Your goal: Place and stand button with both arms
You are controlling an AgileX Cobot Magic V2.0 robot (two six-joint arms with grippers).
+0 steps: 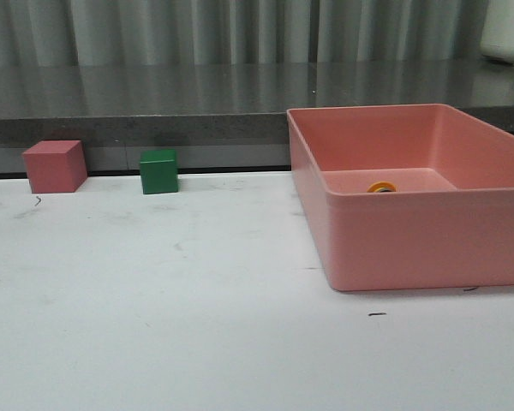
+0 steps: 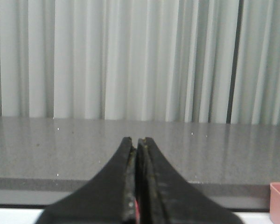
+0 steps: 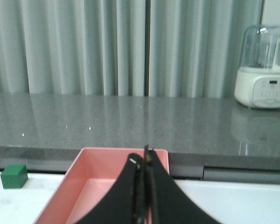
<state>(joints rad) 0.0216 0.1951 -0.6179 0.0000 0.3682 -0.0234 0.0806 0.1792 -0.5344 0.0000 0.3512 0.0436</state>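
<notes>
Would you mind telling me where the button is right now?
In the front view, only the button's yellow cap shows, inside the pink bin on the table's right side, far from the green cube at the back left.

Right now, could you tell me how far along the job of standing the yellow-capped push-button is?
Nothing looks done yet. The yellow-capped push-button lies inside the pink plastic bin, only its cap showing over the wall. Nothing is in hand: the left gripper and right gripper are both shut and empty. Picking the button out and standing it on the white table remains.
</notes>
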